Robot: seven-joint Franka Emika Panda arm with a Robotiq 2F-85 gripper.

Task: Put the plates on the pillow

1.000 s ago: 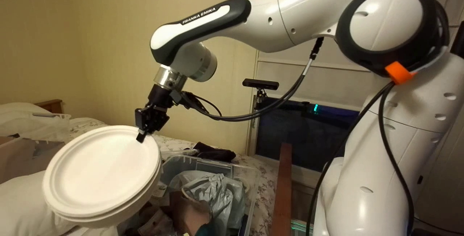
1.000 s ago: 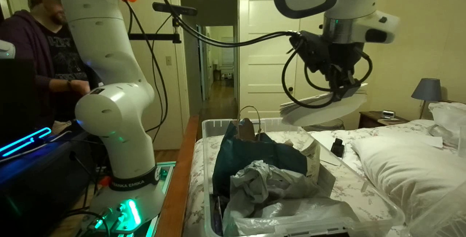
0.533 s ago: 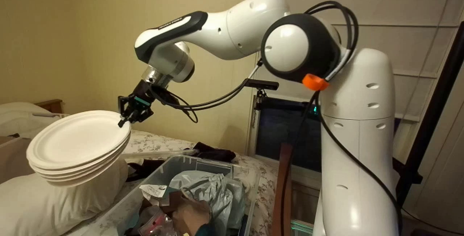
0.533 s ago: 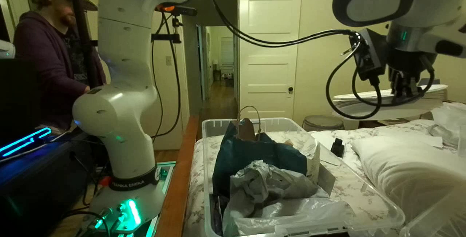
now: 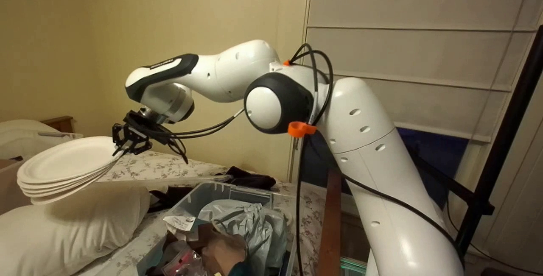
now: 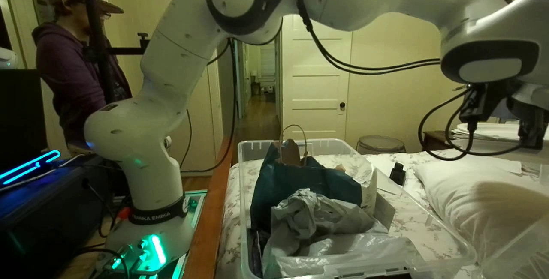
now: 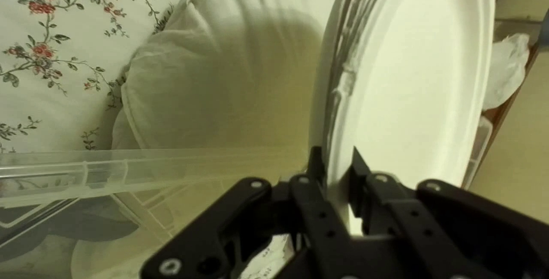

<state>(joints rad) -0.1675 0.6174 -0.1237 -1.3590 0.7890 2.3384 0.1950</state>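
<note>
A stack of round, plain cream-white dinner plates (image 5: 68, 159) is held above the plump white pillow (image 5: 102, 221), apart from it. Smooth, flat faces are ringed by shallow raised rims; in the exterior views the layered edges are seen slightly fanned, and in an exterior view a slight tilt is shown. In the wrist view, a small roughened patch can be made out on the edge. The rims are pinched by the end effector (image 7: 338, 160), likewise above the pillow.
</note>
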